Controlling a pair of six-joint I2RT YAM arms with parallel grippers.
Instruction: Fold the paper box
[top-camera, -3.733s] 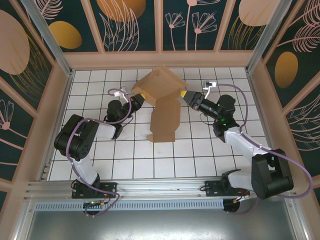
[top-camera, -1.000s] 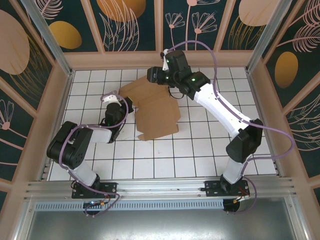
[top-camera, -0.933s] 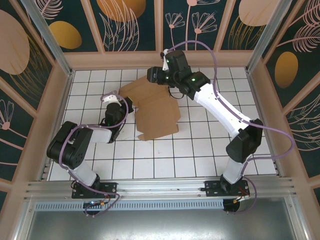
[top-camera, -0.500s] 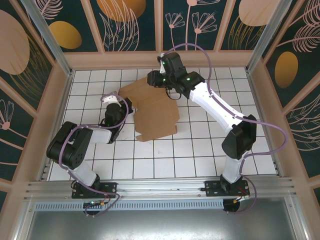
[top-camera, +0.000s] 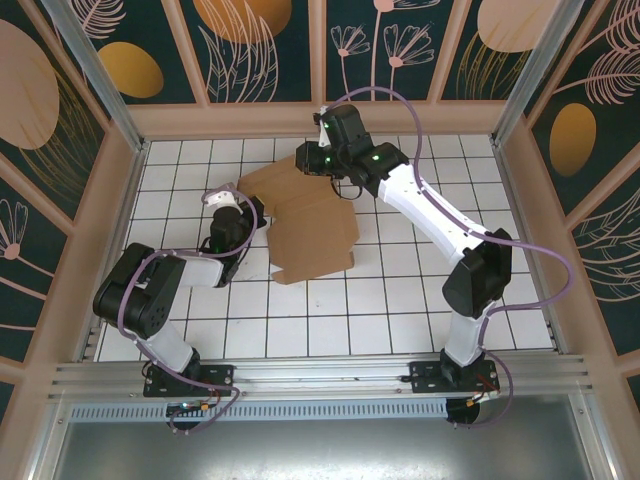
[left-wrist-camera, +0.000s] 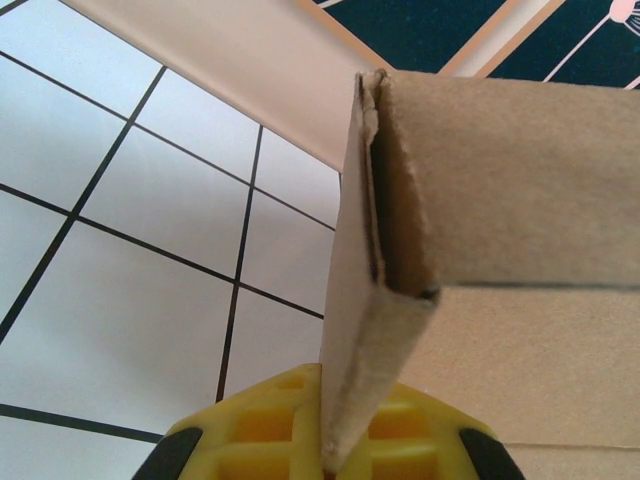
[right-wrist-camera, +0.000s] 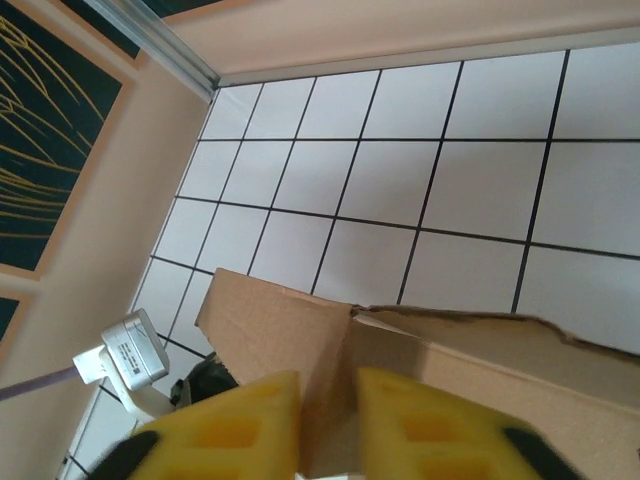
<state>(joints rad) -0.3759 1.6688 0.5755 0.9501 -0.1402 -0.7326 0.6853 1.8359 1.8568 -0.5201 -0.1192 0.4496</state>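
The paper box (top-camera: 312, 228) is a brown cardboard sheet, partly folded, lying on the white tiled floor (top-camera: 400, 300) left of centre. My left gripper (top-camera: 253, 213) is at its left edge. In the left wrist view the yellow fingers (left-wrist-camera: 260, 430) of the left gripper (left-wrist-camera: 335, 455) are shut on a folded cardboard wall (left-wrist-camera: 500, 180) standing on edge. My right gripper (top-camera: 308, 163) reaches in from the right above the sheet's far edge. In the right wrist view the right gripper (right-wrist-camera: 328, 430) has nothing between its yellow pads (right-wrist-camera: 420, 435).
Peach walls (top-camera: 320, 118) close in the floor at the back and on both sides. The box's far flap lies near the back wall. The left wrist's white camera module (right-wrist-camera: 125, 350) sits just beyond the cardboard. Open tiles lie in front of and to the right of the box.
The right arm has swung from the box's right side round to its back edge, and its jaws have narrowed but hold nothing. The raised sheet now lies lower. The left gripper has kept its hold.
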